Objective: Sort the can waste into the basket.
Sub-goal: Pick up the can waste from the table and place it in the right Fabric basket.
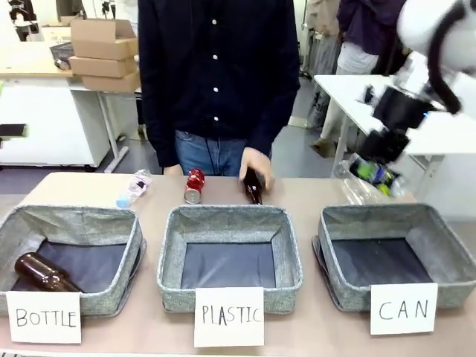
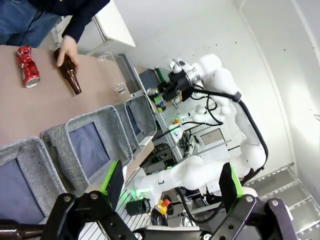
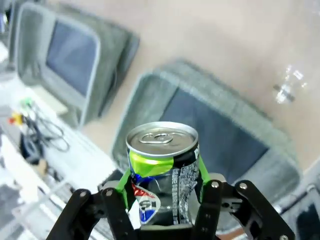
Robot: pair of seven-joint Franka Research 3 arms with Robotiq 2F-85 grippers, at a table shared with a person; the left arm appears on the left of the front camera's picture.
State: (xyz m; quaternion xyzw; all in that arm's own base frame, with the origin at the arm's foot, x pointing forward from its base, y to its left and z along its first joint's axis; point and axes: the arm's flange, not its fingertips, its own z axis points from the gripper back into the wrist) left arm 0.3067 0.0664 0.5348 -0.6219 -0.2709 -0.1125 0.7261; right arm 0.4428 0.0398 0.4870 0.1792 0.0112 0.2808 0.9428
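- Tan table (image 1: 309, 195) carries three grey baskets in a row on my side; the CAN basket (image 1: 387, 219) is the rightmost.
- My right fingers (image 3: 162, 176) are clamped on the black can (image 3: 161, 150), with the pads on its side wall and the lid end up toward the wrist.
- Front view: the black can hangs above the table just beyond the CAN basket's far rim, near its left corner; the basket lies below it and nearer me.
- Judgement: the drop needs a short carry toward me over that rim; the dark floor inside shows open, so there is room.
- My left fingers (image 2: 170, 180) stand wide apart with nothing between them.
- Red can (image 1: 194, 186) lies on its side by the far edge, left of centre, near the person's hand (image 1: 256, 163), which rests on a brown bottle (image 1: 253, 190).
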